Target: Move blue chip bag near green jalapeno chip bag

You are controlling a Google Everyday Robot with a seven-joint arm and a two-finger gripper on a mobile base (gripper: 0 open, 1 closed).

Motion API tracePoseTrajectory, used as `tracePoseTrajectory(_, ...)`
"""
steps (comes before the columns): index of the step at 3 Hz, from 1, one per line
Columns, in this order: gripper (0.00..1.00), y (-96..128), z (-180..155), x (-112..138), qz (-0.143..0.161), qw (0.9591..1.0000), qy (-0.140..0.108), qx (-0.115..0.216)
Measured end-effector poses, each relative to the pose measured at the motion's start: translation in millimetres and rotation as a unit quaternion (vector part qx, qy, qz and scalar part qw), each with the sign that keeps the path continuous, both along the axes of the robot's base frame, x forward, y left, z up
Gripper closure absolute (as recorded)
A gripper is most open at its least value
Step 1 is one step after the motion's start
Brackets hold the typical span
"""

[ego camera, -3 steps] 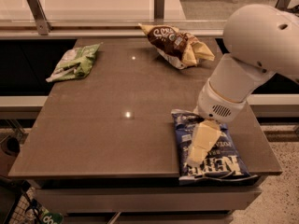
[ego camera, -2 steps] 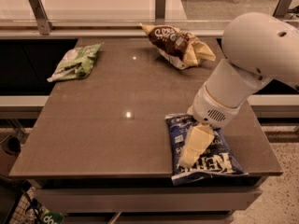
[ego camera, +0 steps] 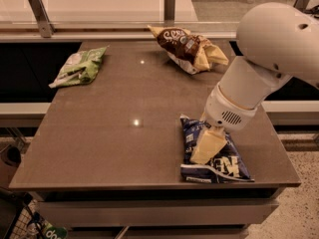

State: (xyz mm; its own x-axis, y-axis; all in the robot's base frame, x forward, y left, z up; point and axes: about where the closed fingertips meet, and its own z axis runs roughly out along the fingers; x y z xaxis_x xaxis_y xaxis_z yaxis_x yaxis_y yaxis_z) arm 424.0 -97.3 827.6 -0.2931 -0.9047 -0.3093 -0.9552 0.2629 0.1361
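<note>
The blue chip bag (ego camera: 228, 166) lies on the brown table (ego camera: 109, 138) near its front right corner, white lettering up. My gripper (ego camera: 206, 147) reaches down from the big white arm and sits on the bag's middle, shut on it; the cream-coloured fingers (ego camera: 208, 144) cover part of the bag. The green jalapeno chip bag (ego camera: 79, 66) lies flat at the table's far left, well apart from the blue bag.
A brown-and-yellow chip bag (ego camera: 192, 49) lies at the back of the table, right of centre. A glass barrier with metal posts (ego camera: 39, 13) runs along the far edge. The table's front edge is close to the blue bag.
The gripper and the blue chip bag have shifted together a little to the left along the table's front. The other two bags have not moved.
</note>
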Motion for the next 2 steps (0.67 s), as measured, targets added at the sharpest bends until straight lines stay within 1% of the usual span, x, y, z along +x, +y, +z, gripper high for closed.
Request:
tracePoseTrajectory(1,1.00,0.0,0.6,0.0,0.000,1.0000,0.000,0.000)
tracePoseTrajectory(2,1.00,0.0,0.6,0.0,0.000,1.0000,0.000,0.000)
